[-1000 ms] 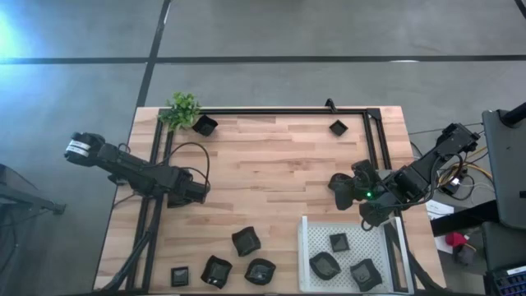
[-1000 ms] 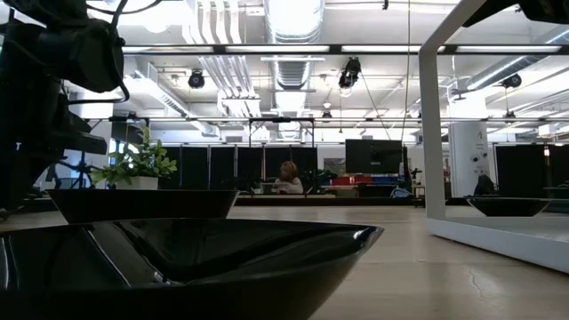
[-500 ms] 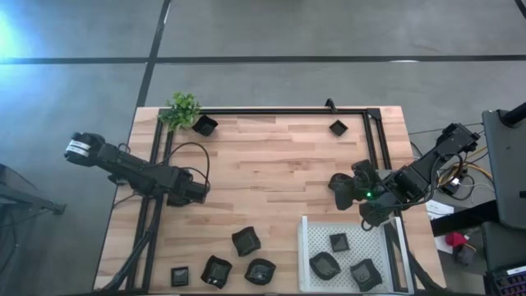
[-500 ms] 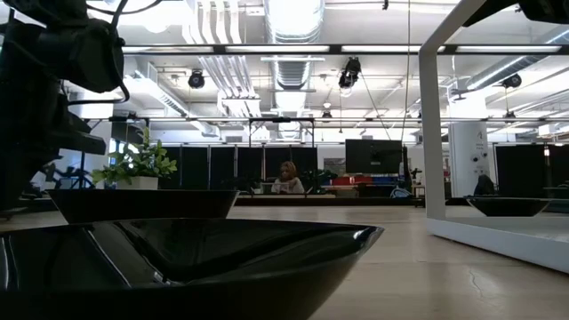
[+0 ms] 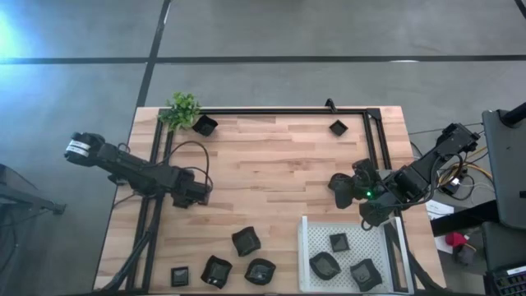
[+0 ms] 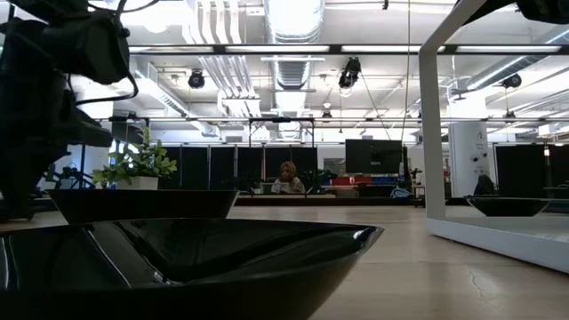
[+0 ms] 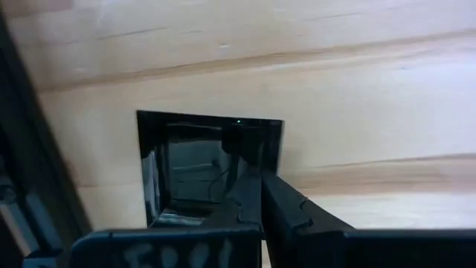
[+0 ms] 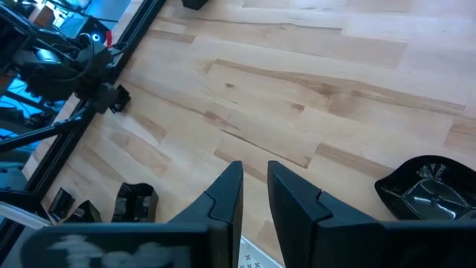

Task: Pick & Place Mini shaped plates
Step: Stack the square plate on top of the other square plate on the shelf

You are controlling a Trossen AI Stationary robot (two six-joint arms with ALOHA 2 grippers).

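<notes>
The left gripper (image 7: pixel 256 182) is pinching its dark fingers together on the raised rim of a glossy black square mini plate (image 7: pixel 190 160) lying on the pale, grained wooden surface (image 5: pixel 271 164) near its left edge. The right gripper (image 8: pixel 254 186) is hovering, slightly parted and empty, just beyond the white perforated tray (image 5: pixel 308 234) carrying three black plates (image 5: pixel 325 265).

Bright, even overhead light fills the scene. In the high view a pale blue glare washes the floor (image 5: pixel 16 37) at upper left. In the low view, ceiling lights (image 6: pixel 293 18) blow out white, and the nearest black dish (image 6: pixel 187 262) looms dark with glossy reflections.
</notes>
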